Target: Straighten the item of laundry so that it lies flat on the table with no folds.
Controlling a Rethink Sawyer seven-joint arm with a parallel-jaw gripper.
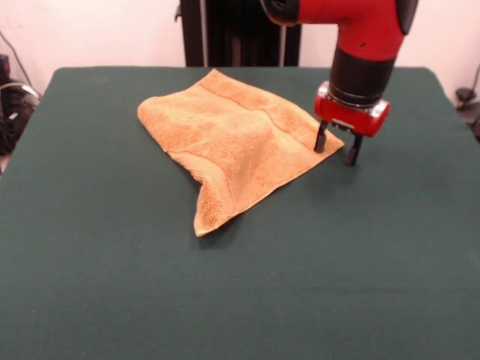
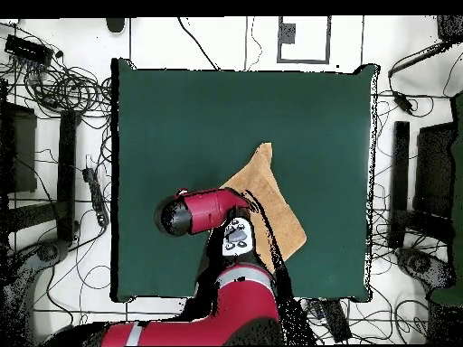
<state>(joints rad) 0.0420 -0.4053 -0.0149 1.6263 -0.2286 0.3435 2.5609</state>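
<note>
The item of laundry, an orange-tan terry towel, lies rumpled on the green table, left of centre toward the far side. One layer is folded over and a flap points toward the near edge. A woven band runs near its far edge. My gripper stands open at the towel's right corner, one finger over the cloth and the other on the bare felt, with that corner between them. In the overhead view the towel lies partly under the red arm, which hides the gripper.
The table reaches well beyond the towel on every side but the far one. Cables and black equipment crowd the floor around it. A dark stand rises behind the far edge.
</note>
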